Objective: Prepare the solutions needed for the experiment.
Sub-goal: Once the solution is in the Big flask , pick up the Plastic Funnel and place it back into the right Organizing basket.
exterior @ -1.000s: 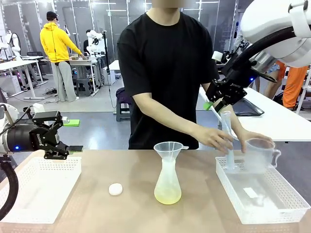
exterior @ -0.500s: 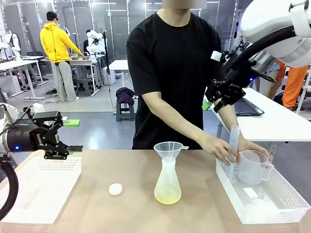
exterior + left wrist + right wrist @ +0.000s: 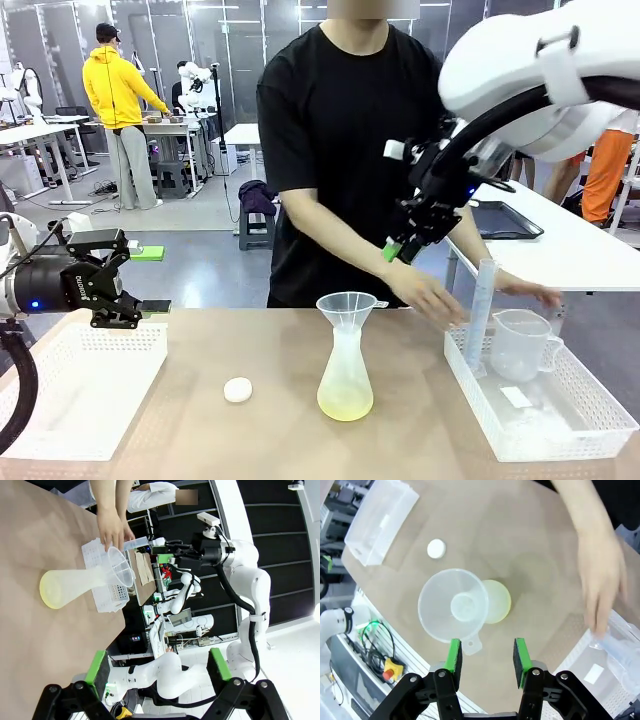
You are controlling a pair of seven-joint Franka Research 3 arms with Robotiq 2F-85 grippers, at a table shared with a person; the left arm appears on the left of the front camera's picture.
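Note:
The solutions (image 3: 345, 404) are a shallow pale yellow-green layer in a translucent flask (image 3: 345, 372) at the table's middle, with a clear funnel (image 3: 347, 304) in its neck. From above, the right wrist view shows the funnel (image 3: 454, 605) and the liquid (image 3: 499, 601) beside it. My right gripper (image 3: 398, 247) hangs high above and behind the flask; its green pads (image 3: 454, 654) stand apart with nothing between them. My left gripper (image 3: 120, 292) is open over the left tray, and it sees the flask (image 3: 75, 582) sideways.
A white cap (image 3: 238, 390) lies left of the flask. A white tray (image 3: 85, 400) sits at the left. The right tray (image 3: 470, 385) holds a tall cylinder (image 3: 482, 312) and a beaker (image 3: 520, 345). The person's hands (image 3: 432, 296) hover near that tray.
My right arm has moved a little left and down. The person set the cylinder and beaker down in the right tray and let go.

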